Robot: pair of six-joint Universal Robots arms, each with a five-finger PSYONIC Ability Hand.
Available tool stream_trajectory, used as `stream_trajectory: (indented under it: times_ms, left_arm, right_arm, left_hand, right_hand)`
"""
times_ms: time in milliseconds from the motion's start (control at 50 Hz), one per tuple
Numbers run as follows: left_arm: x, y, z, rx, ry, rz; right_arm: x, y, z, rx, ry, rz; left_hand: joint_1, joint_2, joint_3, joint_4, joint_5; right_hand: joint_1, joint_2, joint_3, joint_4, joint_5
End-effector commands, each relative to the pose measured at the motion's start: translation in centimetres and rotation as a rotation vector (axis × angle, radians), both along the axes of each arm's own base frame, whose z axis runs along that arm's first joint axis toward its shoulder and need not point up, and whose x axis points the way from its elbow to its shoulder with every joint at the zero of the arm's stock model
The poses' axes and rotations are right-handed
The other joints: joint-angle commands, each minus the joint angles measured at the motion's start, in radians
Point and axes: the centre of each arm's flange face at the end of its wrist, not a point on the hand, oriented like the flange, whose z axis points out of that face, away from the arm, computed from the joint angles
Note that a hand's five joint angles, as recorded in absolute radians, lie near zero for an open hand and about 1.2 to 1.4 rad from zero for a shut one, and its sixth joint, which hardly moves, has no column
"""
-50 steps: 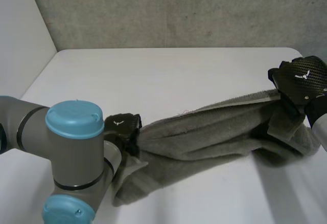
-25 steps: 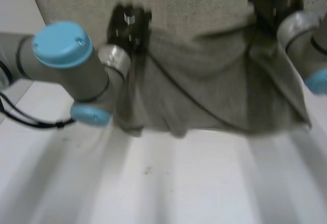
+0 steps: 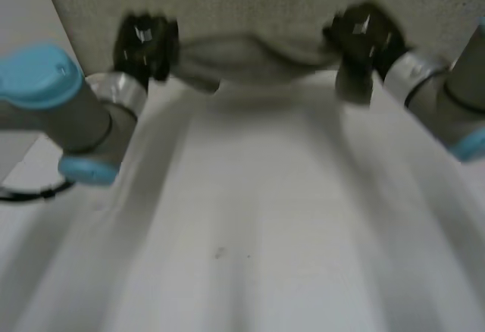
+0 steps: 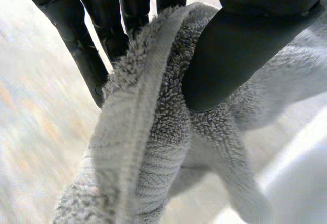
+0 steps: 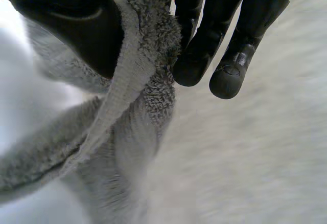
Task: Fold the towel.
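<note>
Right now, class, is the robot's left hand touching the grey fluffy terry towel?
Touching. The left wrist view shows the left hand pinching the grey terry towel at its hemmed edge, between the thumb and fingers.

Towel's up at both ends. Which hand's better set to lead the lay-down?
Left, probably. The left hand sinks its thumb deep into the towel, fingers behind the hem; the right hand pinches just the hem, a fingertip off it.

Head camera looks down; both close wrist cameras probably share the towel (image 4: 153,132).
</note>
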Motion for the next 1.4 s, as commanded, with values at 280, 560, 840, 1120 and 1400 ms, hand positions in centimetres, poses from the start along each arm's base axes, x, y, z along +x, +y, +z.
stream_trajectory:
  times_ms: [280, 560, 840, 1120, 1400]
  left_arm:
    - [2.1, 7.3, -14.5, 0.333, -0.398, -0.099]
    - [2.9, 9.0, -12.6, 0.318, -0.392, -0.089]
    - [3.9, 9.5, -13.7, 0.364, -0.402, -0.037]
    - [6.1, 8.2, -14.1, 0.401, -0.400, 0.065]
    - [7.6, 7.9, -14.4, 0.425, -0.398, 0.119]
  right_arm:
    - [-2.1, 7.3, -16.4, 0.492, 0.390, 0.070]
    - [-4.1, 6.3, -15.7, 0.701, 0.070, -0.234]
    - [-5.9, 5.7, -15.2, 0.689, 0.003, -0.294]
    - [-6.6, 6.1, -14.0, 0.658, -0.026, -0.311]
    - [-7.6, 5.7, -14.1, 0.652, -0.038, -0.340]
  left_hand:
    - [0.222, 0.179, 0.181, 0.179, 0.212]
    - [-0.301, -0.343, -0.341, -0.343, -0.311]
    - [-0.456, -0.499, -0.497, -0.499, -0.466]
    - [-0.418, -0.460, -0.459, -0.461, -0.428]
    - [-0.028, -0.070, -0.069, -0.071, -0.038]
  right_hand:
    - [0.046, 0.077, 0.037, 0.037, 0.041]
    - [-0.471, -0.439, -0.480, -0.480, -0.476]
    - [-0.515, -0.483, -0.524, -0.524, -0.520]
    - [-0.671, -0.639, -0.679, -0.680, -0.675]
    - [-0.644, -0.613, -0.653, -0.653, -0.649]
